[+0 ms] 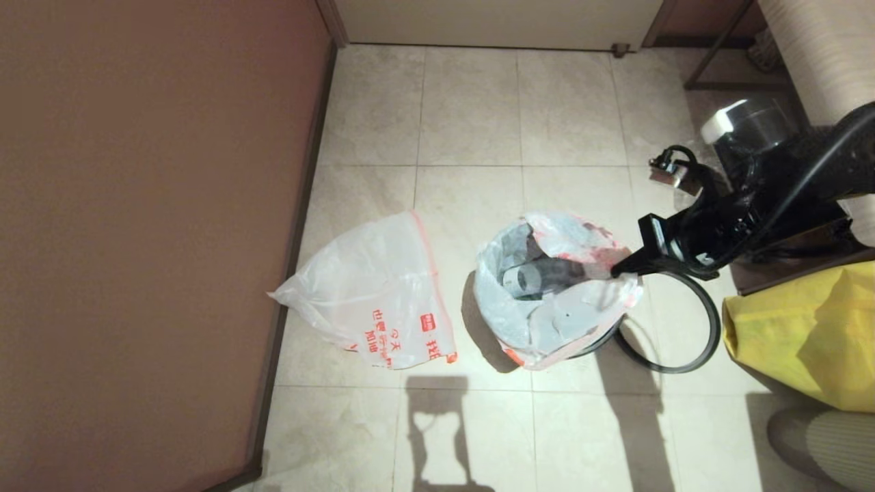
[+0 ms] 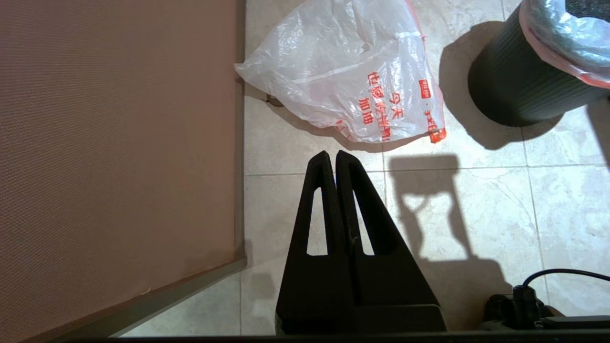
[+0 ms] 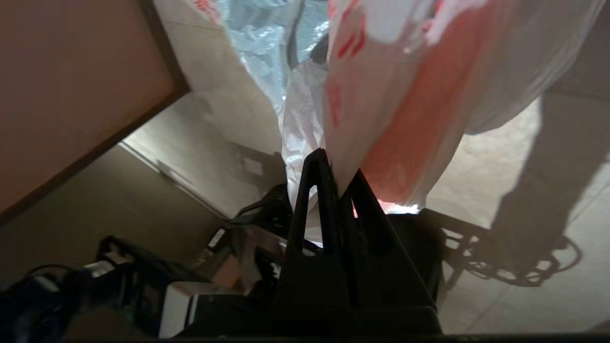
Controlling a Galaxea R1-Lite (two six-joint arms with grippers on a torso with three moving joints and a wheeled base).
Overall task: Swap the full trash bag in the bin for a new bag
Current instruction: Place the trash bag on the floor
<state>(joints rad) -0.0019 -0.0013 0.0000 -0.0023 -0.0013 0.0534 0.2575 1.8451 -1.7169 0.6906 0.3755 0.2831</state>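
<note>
The right hand (image 1: 618, 268) pinches the rim of the full trash bag (image 1: 547, 301), a bulging translucent white plastic bag with an orange-red rim band and pale grey tubes showing through. The bag sits in the bin (image 2: 519, 90), a small round black plastic pail on the tiled floor. In the right wrist view the film is caught between the closed fingertips (image 3: 333, 176), on the side of the bag's mouth nearest the right arm.

Risks, as judged from this grip: only a narrow fold of thin film is held, so a lift could tear the rim or let it slip out. The loaded bag could also drag the light pail up or tip it, spilling tubes. The loose black ring (image 1: 683, 328) lies on the floor against the pail's right side and could snag the bag.

The left hand (image 2: 336, 159), fingers pressed together and holding nothing, hangs above the floor near the new bag (image 1: 376, 301), a limp thin white bag with red print lying flat left of the pail.
</note>
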